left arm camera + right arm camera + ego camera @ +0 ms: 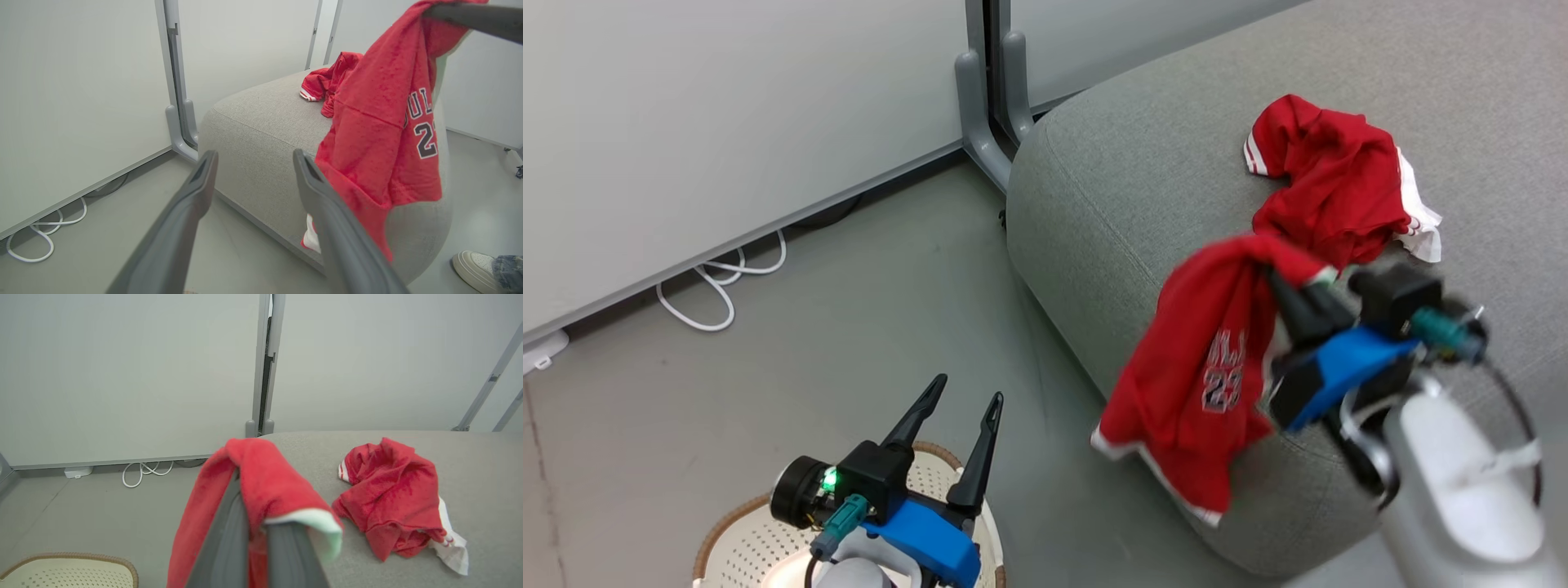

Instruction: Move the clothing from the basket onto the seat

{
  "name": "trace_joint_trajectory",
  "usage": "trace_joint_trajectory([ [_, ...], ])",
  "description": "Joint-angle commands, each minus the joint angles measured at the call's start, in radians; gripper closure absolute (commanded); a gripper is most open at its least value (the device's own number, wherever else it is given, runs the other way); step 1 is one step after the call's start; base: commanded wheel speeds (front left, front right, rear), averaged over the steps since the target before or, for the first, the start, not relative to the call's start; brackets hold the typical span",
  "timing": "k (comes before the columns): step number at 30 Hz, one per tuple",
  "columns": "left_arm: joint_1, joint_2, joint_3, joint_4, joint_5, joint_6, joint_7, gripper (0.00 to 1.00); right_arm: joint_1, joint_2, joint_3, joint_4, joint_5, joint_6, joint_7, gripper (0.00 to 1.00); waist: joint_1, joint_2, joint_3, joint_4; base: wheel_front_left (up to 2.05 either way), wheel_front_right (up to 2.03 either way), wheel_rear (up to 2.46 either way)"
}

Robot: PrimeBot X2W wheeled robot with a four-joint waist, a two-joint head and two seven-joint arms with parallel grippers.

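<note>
right gripper (1286,282) pinches jersey (1201,359) over seat (1111,180) edge

The left gripper (969,388) had two long dark fingers (905,426) on a black housing (878,469) with a blue mount (927,535), and a green light (829,480) glowed at 9 o'clock of it. The right gripper (1286,286) looked the same, with a teal plug (1436,328) at 3 o'clock and a pale forearm (1462,498) at 5 o'clock.

Red jersey (380,134): dark, white-edged letters "UL" over a "2" in the left wrist view (rest cut off by a fold). Head view reads "23"; word above blurred.
</note>
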Motion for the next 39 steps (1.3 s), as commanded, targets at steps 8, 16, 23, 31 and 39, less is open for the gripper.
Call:
trace_joint_trajectory([
  [8, -0.050, 0.026, -0.004, -0.015, 0.022, -0.002, -0.003, 0.00, -0.288, -0.114, -0.106, -0.095, -0.017, 0.000, 0.125, 1.00, 0.0000, -0.0001, 0.078, 0.021, 0.00, 0.00, 0.00],
  [16, -0.107, 0.040, -0.032, -0.039, 0.033, -0.002, -0.003, 0.00, -0.499, -0.209, -0.254, -0.092, -0.006, 0.000, 0.158, 1.00, 0.0000, -0.0001, 0.157, 0.061, 0.00, 0.00, 0.00],
  [23, -0.157, 0.065, -0.062, -0.068, 0.040, -0.002, -0.003, 0.00, -0.621, -0.321, -0.400, -0.019, -0.035, 0.000, 0.146, 1.00, 0.0000, -0.0001, 0.257, 0.108, 0.00, 0.00, 0.00],
  [31, -0.215, 0.107, -0.084, -0.106, 0.058, -0.002, -0.003, 0.00, -0.557, -0.352, -0.567, 0.111, -0.016, 0.000, 0.076, 1.00, 0.0000, -0.0001, 0.391, 0.154, 0.00, 0.00, 0.00],
  [39, -0.264, 0.139, -0.101, -0.134, 0.075, -0.002, -0.003, 0.00, -0.488, -0.288, -0.636, 0.284, -0.003, 0.000, -0.002, 1.00, 0.0000, -0.0001, 0.496, 0.174, 0.00, 0.00, 0.00],
])
